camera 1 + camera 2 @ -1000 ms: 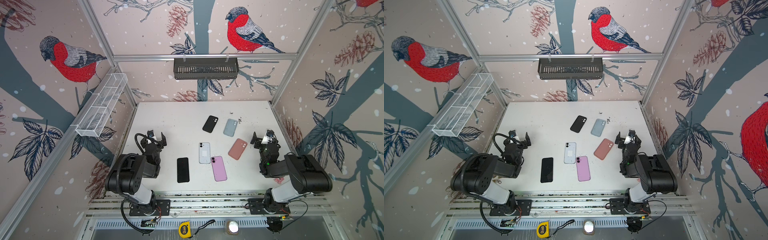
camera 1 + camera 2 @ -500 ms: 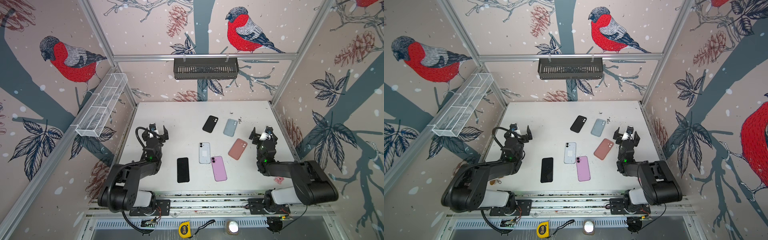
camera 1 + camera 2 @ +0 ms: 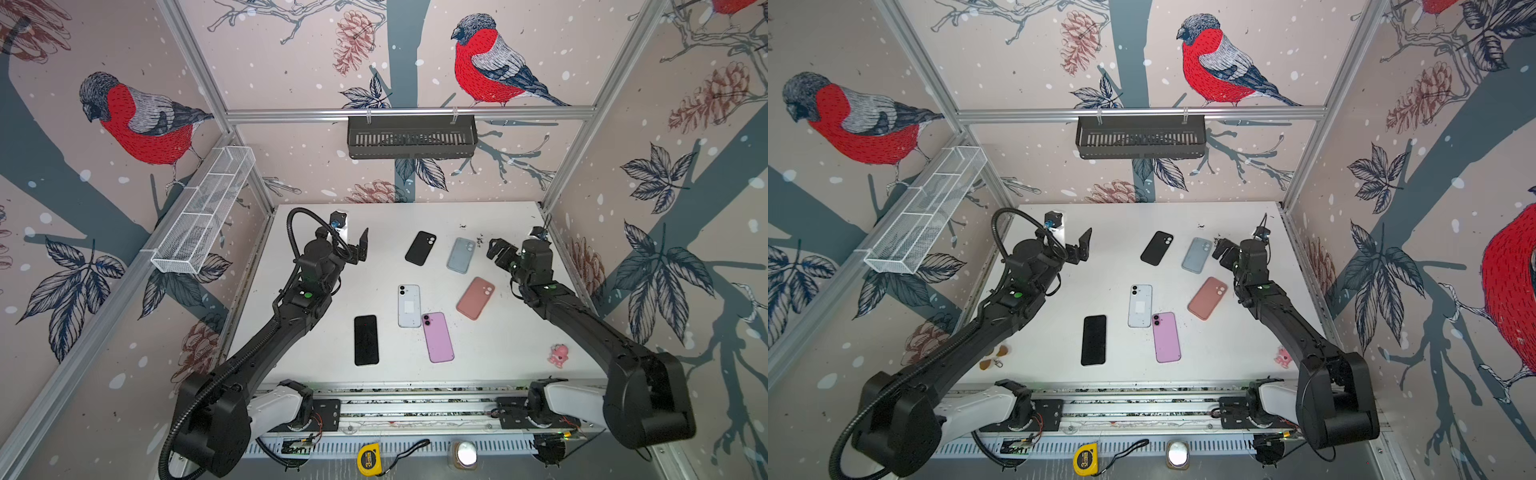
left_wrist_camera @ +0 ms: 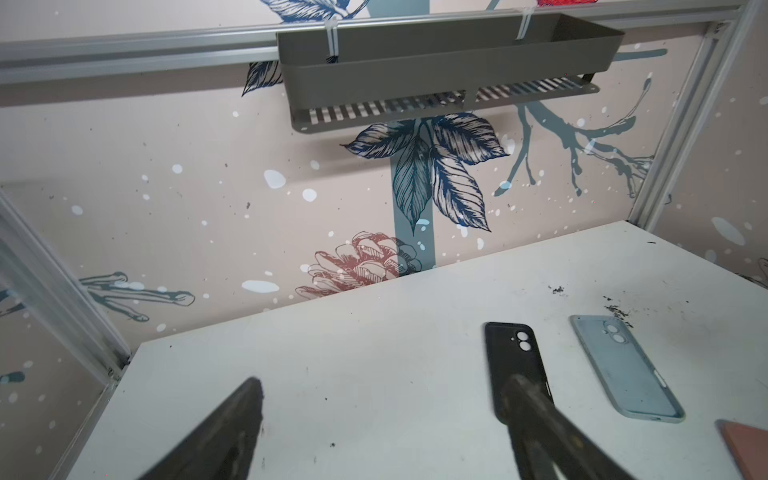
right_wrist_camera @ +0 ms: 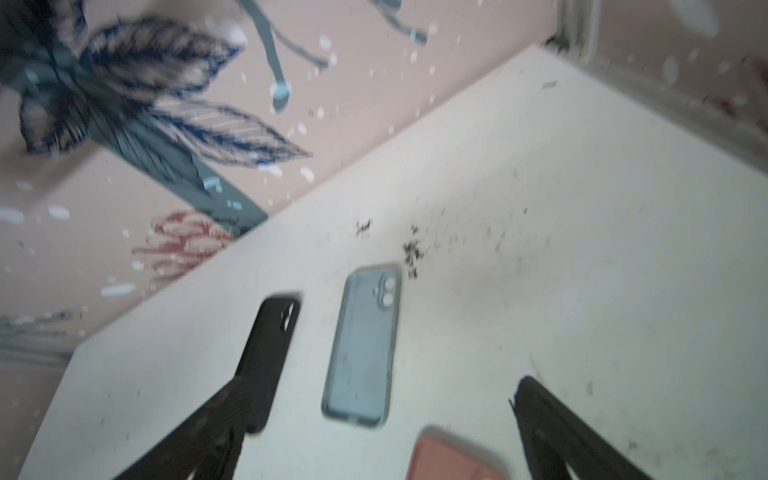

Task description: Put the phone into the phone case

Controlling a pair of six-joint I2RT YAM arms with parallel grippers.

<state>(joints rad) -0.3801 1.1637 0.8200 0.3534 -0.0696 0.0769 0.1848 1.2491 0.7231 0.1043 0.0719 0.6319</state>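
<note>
Both arms have unfolded since a second ago, out of their tucked pose at the near edge and up the table. Phones and cases haven't budged. Left gripper (image 4: 382, 392) now: jaws spread wide, nothing between them, hovering above the table (image 4: 374, 332) with the black case (image 4: 513, 353) just beyond one fingertip. Right gripper (image 3: 498, 251), also gaping and empty, hangs beside the blue case (image 3: 461, 255); its wrist view is smeared with motion. Further out, the salmon case (image 3: 476, 298) lies nearer the front. Then the three phones: pale phone (image 3: 409, 306) and pink phone (image 3: 437, 337) meeting at a corner, black phone (image 3: 366, 340) apart on their left in both top views. All flat on the table, none cased. This looks like the opening reach. To do it well, I'd say: settle on one phone-and-case pair, pin the case with one gripper, and take the phone by its long edges, low and square, so it seats rather than skids.
</note>
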